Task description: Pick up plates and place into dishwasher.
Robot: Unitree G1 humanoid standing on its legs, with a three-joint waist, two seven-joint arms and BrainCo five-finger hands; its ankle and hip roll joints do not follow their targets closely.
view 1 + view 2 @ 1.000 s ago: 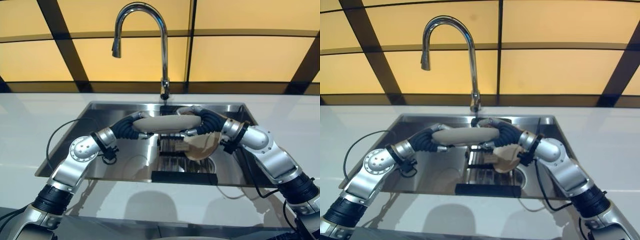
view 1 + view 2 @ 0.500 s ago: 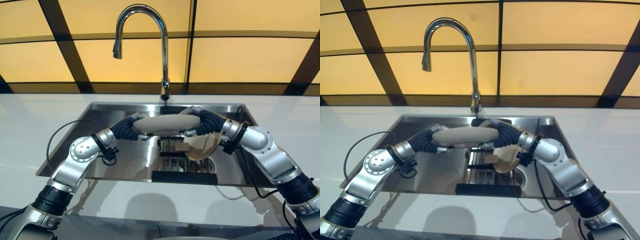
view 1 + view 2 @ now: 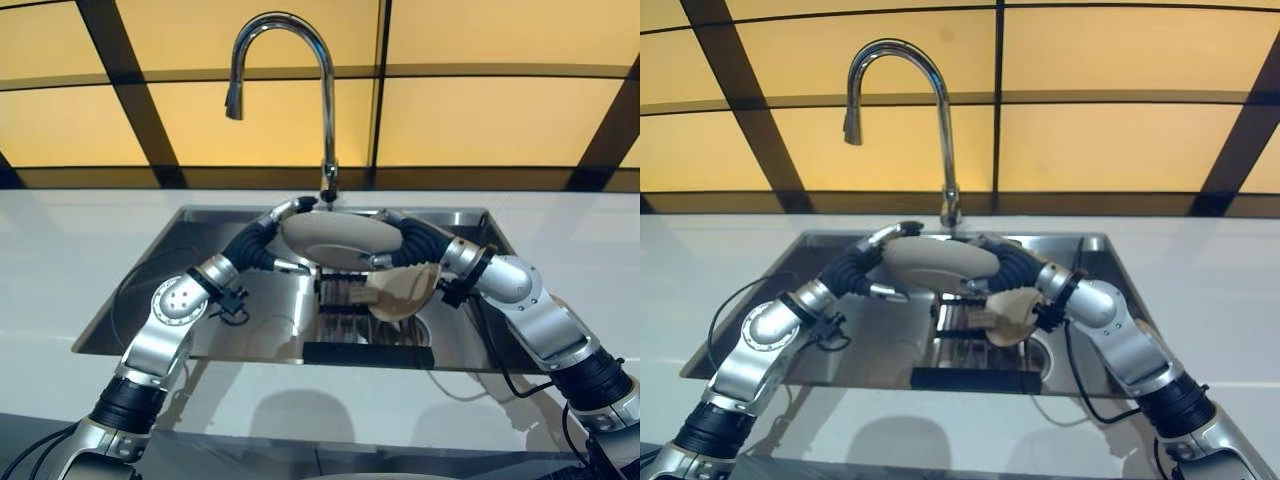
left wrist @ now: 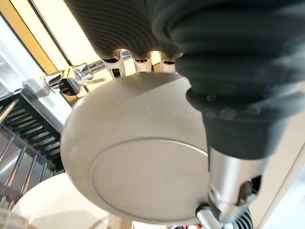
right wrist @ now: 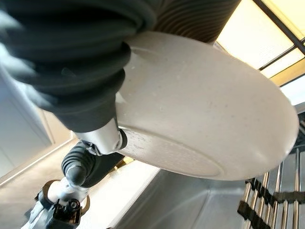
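White counter (image 3: 60,260) with a steel sink (image 3: 230,325) and a tall faucet (image 3: 325,90) before amber wall panels: the right robot hand holds one beige plate above the sink.

The plate (image 3: 338,240) hangs tilted between the two robot hands, its underside turned toward the robot. The left robot hand (image 3: 283,213) is letting go of the plate's rim, its fingers (image 4: 138,59) spread open. The right robot hand (image 3: 400,235) is at the opposite rim; in its wrist view the thumb presses against the plate's underside, so it holds the plate. Below the right robot hand a second beige plate (image 3: 405,292) stands leaning in a dark dish rack (image 3: 345,325) inside the sink. The faucet base is just behind the left robot hand.
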